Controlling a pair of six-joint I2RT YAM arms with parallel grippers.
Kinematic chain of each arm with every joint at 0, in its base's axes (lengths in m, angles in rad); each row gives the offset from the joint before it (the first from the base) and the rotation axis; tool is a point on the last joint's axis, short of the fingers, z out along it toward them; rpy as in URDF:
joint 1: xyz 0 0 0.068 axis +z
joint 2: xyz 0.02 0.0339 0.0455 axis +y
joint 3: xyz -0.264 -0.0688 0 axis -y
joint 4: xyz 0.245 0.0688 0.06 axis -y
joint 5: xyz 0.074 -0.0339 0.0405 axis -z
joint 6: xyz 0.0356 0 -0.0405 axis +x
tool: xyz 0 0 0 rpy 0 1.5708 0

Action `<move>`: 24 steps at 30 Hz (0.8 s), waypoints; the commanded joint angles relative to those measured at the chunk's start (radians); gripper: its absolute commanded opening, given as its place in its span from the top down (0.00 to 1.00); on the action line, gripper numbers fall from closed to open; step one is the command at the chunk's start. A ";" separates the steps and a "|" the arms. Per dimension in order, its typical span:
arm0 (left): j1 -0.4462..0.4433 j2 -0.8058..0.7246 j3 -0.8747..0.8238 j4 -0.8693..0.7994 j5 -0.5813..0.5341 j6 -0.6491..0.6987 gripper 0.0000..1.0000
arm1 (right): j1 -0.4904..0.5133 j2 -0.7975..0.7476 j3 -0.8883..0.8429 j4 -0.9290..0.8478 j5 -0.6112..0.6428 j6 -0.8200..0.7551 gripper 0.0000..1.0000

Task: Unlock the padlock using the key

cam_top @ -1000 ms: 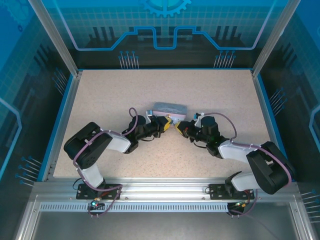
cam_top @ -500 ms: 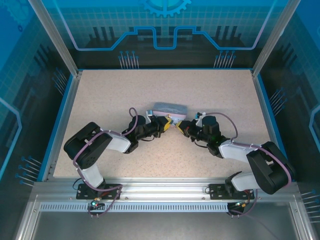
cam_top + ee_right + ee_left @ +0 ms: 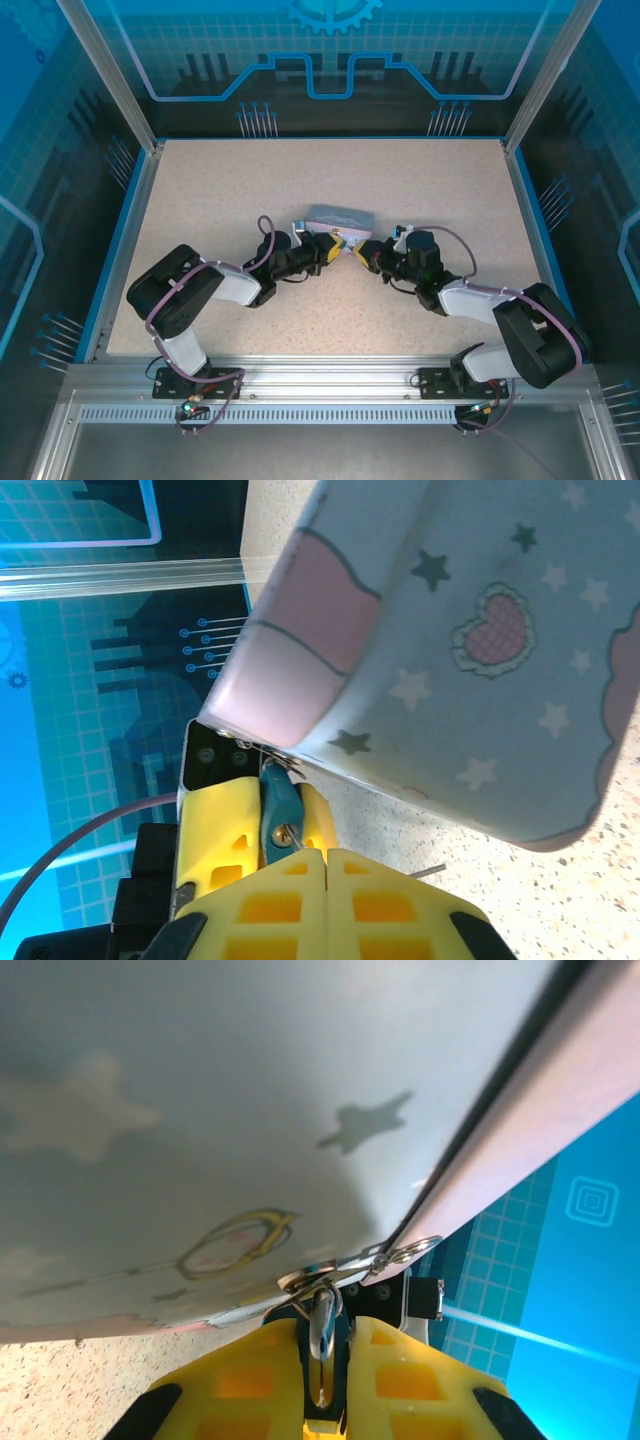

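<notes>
The left pincer (image 3: 322, 1328) is closed on the padlock (image 3: 279, 805), a small slim piece with a bluish glint on one side and bright metal on its narrow edge. The piece stands between the two yellow fingers (image 3: 250, 1380) and pokes out just past their tips. Directly ahead of those tips is the pale blue tin (image 3: 338, 215), printed with stars and a heart. The padlock reaches its lower edge, where a small metal ring (image 3: 405, 1252) sits just to the right of the fingers.

The right pincer (image 3: 325, 858) has its fingers pressed flat together. Its tips nearly meet the left pincer's tips head-on, and the padlock lies just beyond them. A thin sliver (image 3: 430, 868) sticks out sideways from the right pincer's closed fingers; what it is I cannot tell.

From above, both pincers sit tip to tip just in front of the tin, low over the speckled surface (image 3: 250, 180).
</notes>
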 commanded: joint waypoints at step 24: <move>-0.026 -0.027 0.029 0.076 0.045 -0.002 1.00 | 0.081 0.079 0.085 0.068 0.045 0.043 1.00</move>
